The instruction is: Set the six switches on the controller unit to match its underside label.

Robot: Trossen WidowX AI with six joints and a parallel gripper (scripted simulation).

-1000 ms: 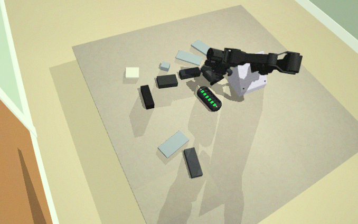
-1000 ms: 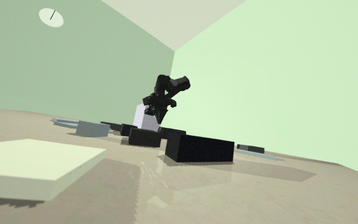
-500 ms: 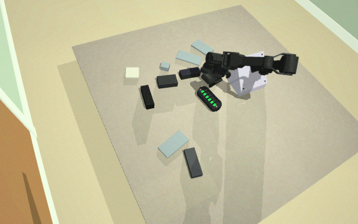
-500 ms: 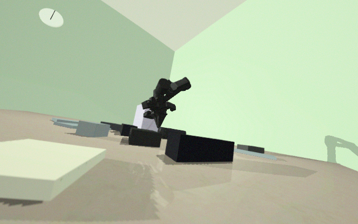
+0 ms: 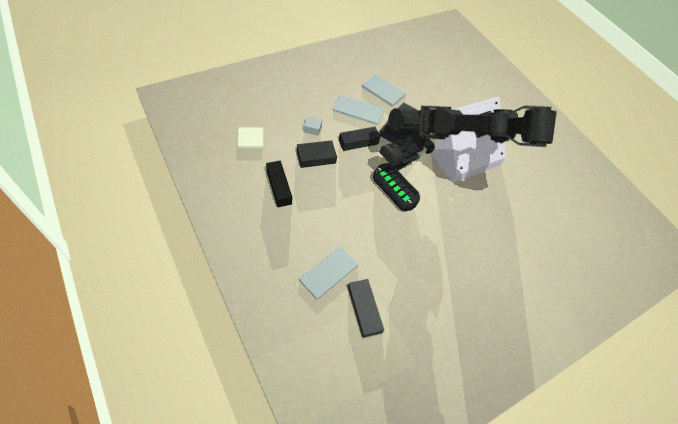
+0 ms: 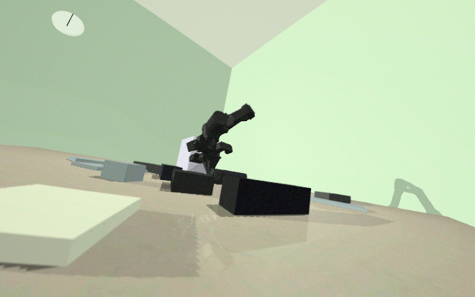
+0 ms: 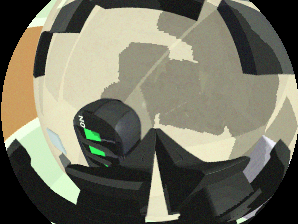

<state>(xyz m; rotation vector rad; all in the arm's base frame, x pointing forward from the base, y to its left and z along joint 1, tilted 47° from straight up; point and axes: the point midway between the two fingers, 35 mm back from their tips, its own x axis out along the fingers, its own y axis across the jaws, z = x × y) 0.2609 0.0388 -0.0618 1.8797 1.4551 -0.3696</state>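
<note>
The dark grey controller unit [image 5: 404, 186] [image 7: 131, 125] sits on its base on the bench [image 5: 320, 225], its row of green-ended rocker switches facing up. It also shows low behind the dark blocks in the exterior view [image 6: 231, 175]. Its underside label is hidden. Which end of each switch is down is too small to tell. My gripper [image 5: 398, 166] [image 6: 211, 171] [image 7: 154, 132] is shut with nothing between the fingertips. It points down close to the unit's upper end in the top view. In the wrist view the unit is just left of the fingertips, partly hidden by a finger; contact cannot be told.
Several dark blocks, one a black block [image 5: 279, 184] [image 6: 273, 197], lie left of the unit. A pale cream block [image 5: 250, 137] [image 6: 63, 213] is farther left. A white angular housing [image 5: 475, 157] stands right under the arm. A light blue plate [image 5: 328, 273] and a grey block [image 5: 366, 308] lie lower down.
</note>
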